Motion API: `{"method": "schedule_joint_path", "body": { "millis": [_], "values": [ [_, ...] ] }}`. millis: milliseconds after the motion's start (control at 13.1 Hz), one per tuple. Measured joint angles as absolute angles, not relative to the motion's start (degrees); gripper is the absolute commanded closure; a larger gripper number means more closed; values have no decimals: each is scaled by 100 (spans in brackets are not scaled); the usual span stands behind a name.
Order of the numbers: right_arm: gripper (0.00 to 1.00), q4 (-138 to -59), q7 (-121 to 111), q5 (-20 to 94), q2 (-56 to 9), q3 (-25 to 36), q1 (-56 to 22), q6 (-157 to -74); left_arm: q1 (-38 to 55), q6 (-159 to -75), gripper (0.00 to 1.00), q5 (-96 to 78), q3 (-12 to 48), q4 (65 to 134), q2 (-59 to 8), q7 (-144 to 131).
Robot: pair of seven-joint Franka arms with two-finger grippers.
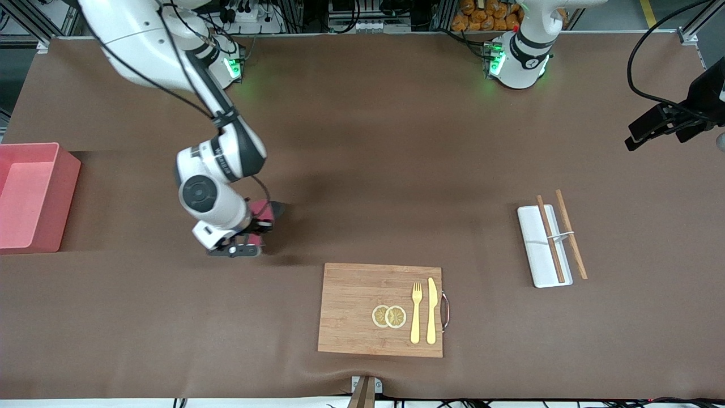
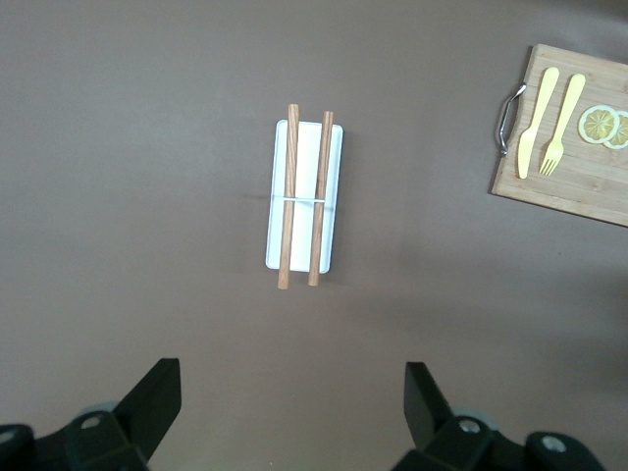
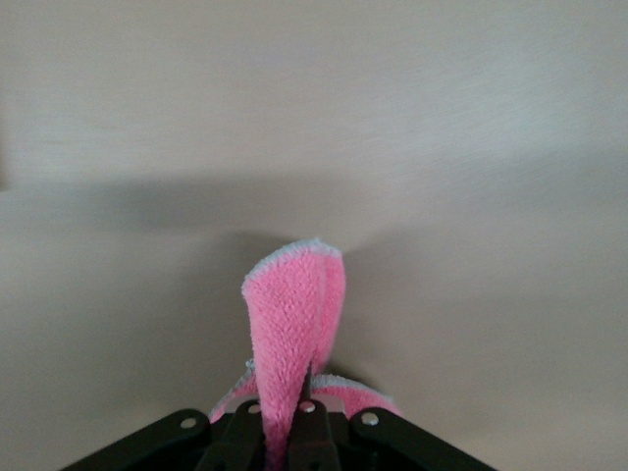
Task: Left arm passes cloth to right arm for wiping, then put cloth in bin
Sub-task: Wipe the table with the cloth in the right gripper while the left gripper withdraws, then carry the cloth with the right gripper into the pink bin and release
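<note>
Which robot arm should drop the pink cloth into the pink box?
Probably the right: the right gripper is shut on the cloth, near the bin. The left gripper waits open over bare table.

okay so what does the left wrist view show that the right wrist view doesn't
Only the left wrist view: the open left pincer over bare table, the white tray with two wooden chopsticks lying across it, and part of the bamboo cutting board carrying a yellow knife, a yellow fork and lemon slices.

Only the right wrist view: the right pincer shut on the pink cloth, whose free end hangs above the table.

Both share: the brown table cover.
</note>
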State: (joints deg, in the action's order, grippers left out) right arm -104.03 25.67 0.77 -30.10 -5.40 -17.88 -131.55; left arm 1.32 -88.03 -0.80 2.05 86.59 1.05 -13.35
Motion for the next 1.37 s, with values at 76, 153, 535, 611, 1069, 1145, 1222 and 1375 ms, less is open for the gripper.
{"method": "schedule_joint_path", "body": {
  "millis": [76,153,535,611,1069,1145,1222,1375],
  "values": [
    [100,-10301,2739,359,-2995,-616,-1852,-13069,134,-8803,0,-80,205,8660,105,-1335],
    [100,-10163,2802,533,-2962,-647,-1861,-12858,135,-8803,0,-80,206,8664,105,-1335],
    [100,-9786,2112,585,-2611,-557,-1150,-11980,160,-8803,0,-81,221,8713,105,-1335],
    [100,-9767,1792,584,-2495,-550,-907,-11846,162,-8803,0,-81,241,8730,103,-1335],
    [100,-9196,-353,313,-1742,-490,371,-10147,151,-8810,0,-81,261,8773,64,-1335],
    [100,-8993,-954,301,-1711,-476,735,-9947,150,-8816,0,-81,260,8774,62,-1335],
    [100,-8832,-1613,288,-1705,-466,1149,-9842,150,-8821,0,-81,260,8775,58,-1335],
    [100,-8745,-2712,259,-1710,-449,1934,-9798,153,-8839,0,-81,263,8777,51,-1335]
  ]
}}
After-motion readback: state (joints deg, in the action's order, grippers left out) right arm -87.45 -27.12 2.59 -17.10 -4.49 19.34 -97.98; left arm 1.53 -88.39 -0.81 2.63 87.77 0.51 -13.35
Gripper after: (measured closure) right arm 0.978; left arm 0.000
